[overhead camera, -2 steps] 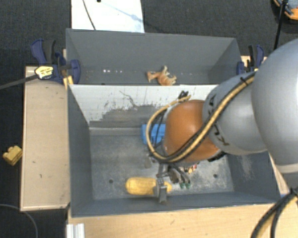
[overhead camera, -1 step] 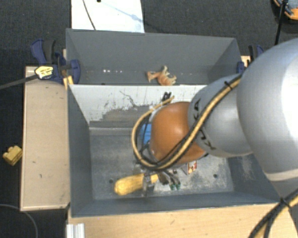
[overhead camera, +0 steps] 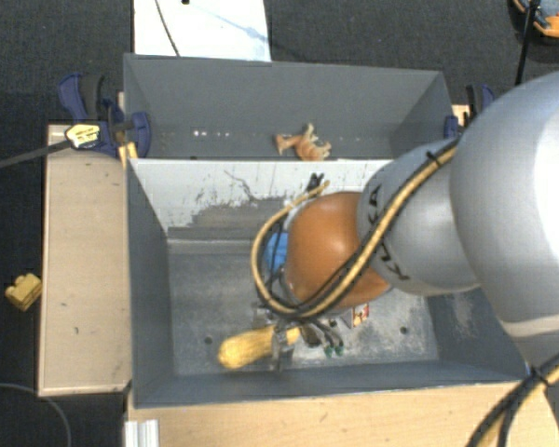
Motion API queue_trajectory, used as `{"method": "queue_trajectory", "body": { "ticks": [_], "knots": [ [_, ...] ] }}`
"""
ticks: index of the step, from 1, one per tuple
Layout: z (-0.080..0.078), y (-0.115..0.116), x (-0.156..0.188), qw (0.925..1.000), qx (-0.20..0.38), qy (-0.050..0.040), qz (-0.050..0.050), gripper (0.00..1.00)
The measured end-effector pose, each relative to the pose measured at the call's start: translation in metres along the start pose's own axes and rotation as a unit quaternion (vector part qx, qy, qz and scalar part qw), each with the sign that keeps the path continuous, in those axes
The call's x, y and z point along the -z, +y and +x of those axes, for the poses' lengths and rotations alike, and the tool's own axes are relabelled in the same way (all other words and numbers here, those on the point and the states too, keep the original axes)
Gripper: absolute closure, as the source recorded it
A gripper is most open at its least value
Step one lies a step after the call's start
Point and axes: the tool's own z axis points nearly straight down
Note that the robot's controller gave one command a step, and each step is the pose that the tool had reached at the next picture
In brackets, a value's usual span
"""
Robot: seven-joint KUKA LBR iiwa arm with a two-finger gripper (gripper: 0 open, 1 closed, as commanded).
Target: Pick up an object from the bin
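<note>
The big silver arm (overhead camera: pixel 484 212) comes in from the right of the frame and bends down over the grey metal bin (overhead camera: pixel 149 277), its orange wrist cover (overhead camera: pixel 321 245) and looped cables hanging above the lower middle of the floor. Under that cover the gripper (overhead camera: pixel 291 335) sits low at the bin floor, just beside the right-hand end of a yellow corn-cob-shaped thing (overhead camera: pixel 245 348) lying flat near the front wall, lower centre of the frame. Whether the gripper is spread, pressed together or pinching the cob cannot be told. Judging by its place, the step in hand is the grasp, the cob being nearest. The next move would call for a firm close on that end, then a straight lift clear of the walls. A blue thing (overhead camera: pixel 277 248) peeks out left of the cover, and a few small bits (overhead camera: pixel 334 347) lie just right of the gripper
</note>
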Motion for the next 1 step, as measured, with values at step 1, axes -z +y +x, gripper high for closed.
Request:
{"method": "queue_trajectory", "body": {
  "ticks": [1],
  "knots": [
    [-0.0313,-0.0112,0.1384,0.9988,0.049,-0.0017,0.0,1.0]
  ]
}}
